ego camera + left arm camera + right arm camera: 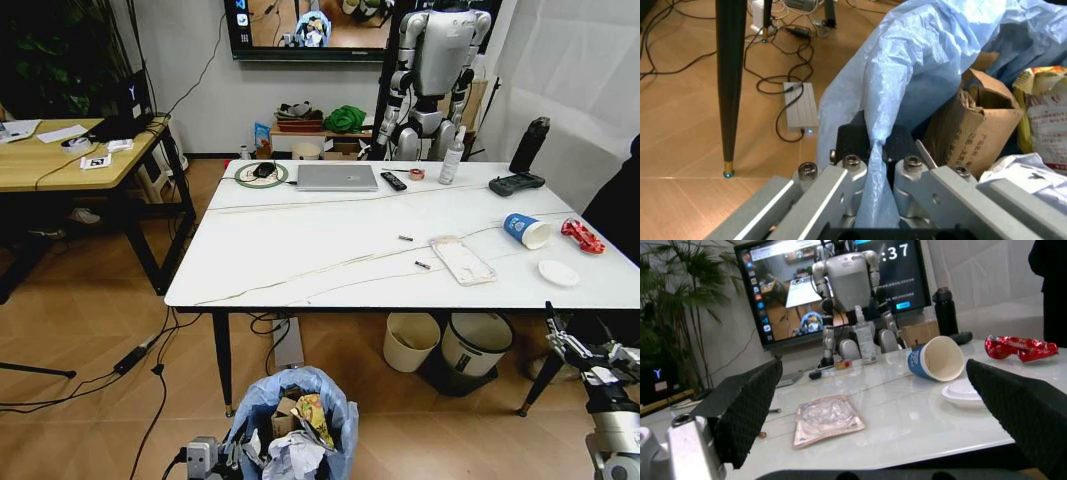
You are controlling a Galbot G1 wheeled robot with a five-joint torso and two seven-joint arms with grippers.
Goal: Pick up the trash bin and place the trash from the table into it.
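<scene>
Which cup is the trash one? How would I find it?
Look at the big white marble-look table, toward its right end. The blue paper cup lies tipped on its side between a clear flat plastic tray and a red wrapper.

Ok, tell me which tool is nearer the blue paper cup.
Right. The right tool sits open below the table's front right edge, facing the blue paper cup lying on top. The left tool is low by the floor, clamped on the trash bin's bag.
</scene>
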